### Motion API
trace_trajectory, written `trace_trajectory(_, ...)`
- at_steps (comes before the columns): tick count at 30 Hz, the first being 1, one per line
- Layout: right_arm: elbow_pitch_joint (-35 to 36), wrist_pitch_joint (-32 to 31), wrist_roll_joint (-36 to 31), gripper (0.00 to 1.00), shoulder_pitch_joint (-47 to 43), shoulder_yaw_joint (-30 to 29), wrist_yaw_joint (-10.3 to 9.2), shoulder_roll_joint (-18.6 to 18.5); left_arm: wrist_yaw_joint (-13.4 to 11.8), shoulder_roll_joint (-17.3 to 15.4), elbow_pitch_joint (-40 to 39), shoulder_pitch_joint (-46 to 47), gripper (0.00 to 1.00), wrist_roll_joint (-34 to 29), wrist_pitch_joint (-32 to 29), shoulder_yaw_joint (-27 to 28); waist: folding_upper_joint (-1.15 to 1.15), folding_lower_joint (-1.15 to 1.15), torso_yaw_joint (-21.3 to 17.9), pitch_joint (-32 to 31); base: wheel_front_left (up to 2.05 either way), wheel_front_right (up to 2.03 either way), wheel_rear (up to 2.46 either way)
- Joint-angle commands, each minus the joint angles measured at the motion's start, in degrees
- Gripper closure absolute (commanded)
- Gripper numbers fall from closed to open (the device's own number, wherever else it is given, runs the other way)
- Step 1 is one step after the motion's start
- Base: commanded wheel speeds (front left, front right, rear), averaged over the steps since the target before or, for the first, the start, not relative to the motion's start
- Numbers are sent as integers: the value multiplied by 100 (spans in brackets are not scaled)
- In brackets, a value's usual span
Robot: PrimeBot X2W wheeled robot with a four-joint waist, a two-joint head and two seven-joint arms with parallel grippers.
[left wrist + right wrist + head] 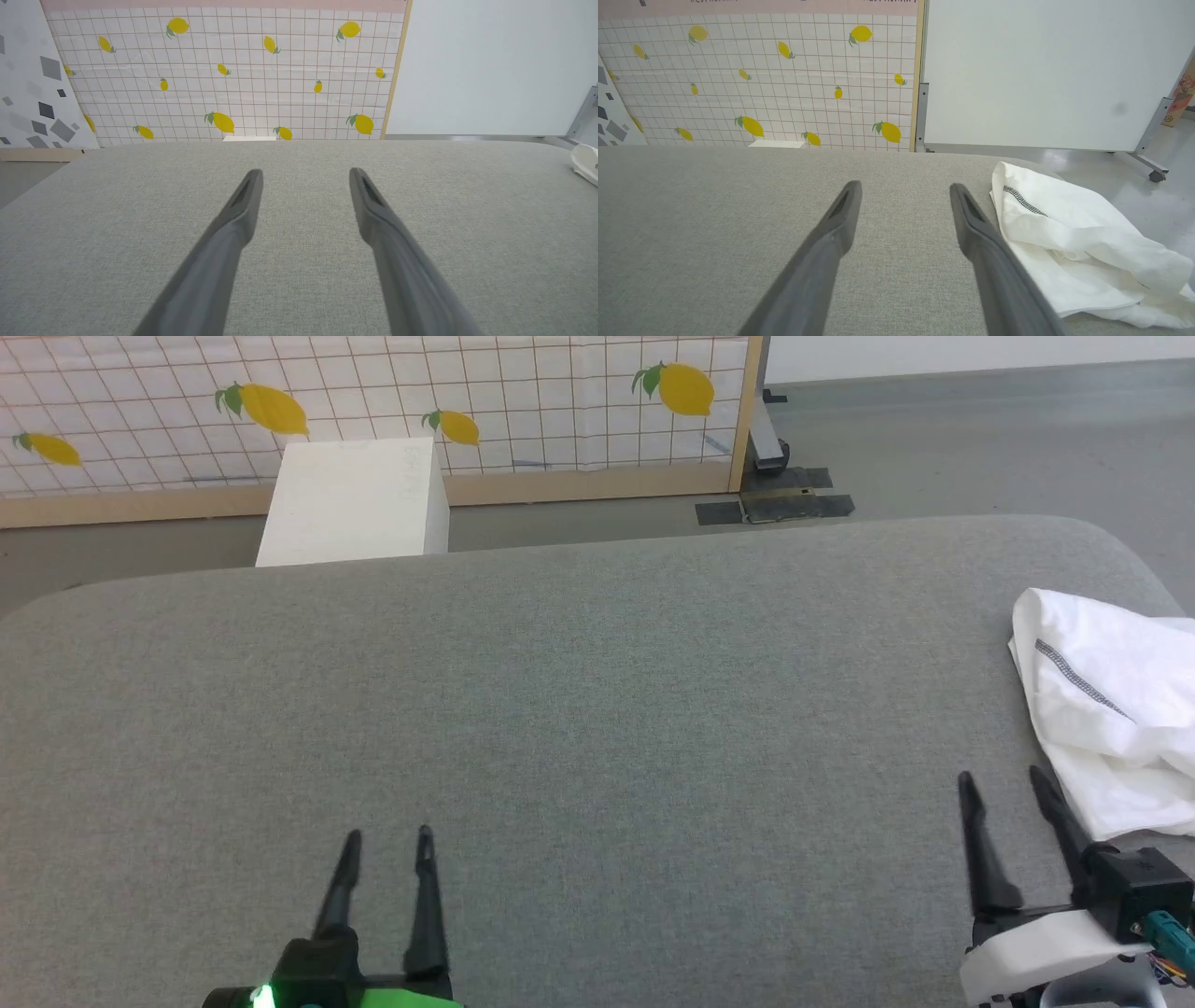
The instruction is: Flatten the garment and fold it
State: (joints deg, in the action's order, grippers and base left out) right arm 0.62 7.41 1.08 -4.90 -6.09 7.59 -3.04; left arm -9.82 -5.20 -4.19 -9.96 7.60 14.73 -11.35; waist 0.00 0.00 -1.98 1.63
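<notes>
While the garment (pixel 1111 709) lies bunched at the far right edge of the grey counter (pixel 597 691), both arms are at rest. Left tool (pixel 388 833) and right tool (pixel 1001 777) are both released, fingers spread, holding nothing. The right tool is just beside the cloth.

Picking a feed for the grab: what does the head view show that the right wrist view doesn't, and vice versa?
Head view: the left gripper, open over the table. Right wrist view: the shirt's crumpled right side, which the head view's edge cuts off. Both: the right gripper, open, just left of the shirt, plus the table and the lemon-print panel.
</notes>
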Motion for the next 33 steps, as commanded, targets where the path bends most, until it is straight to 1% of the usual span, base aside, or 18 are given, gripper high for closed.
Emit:
trace_trajectory(1,0,-1,0,100,1,2,0,0,1,-1,1,2,100,4,-5,-3,0,0,0,0,0,0,0)
trace_trajectory(33,-15,-177,-26,100,116,147,-2,4,233,54,100,236,100,-176,-352,261,0,0,47,-39,0,0,0)
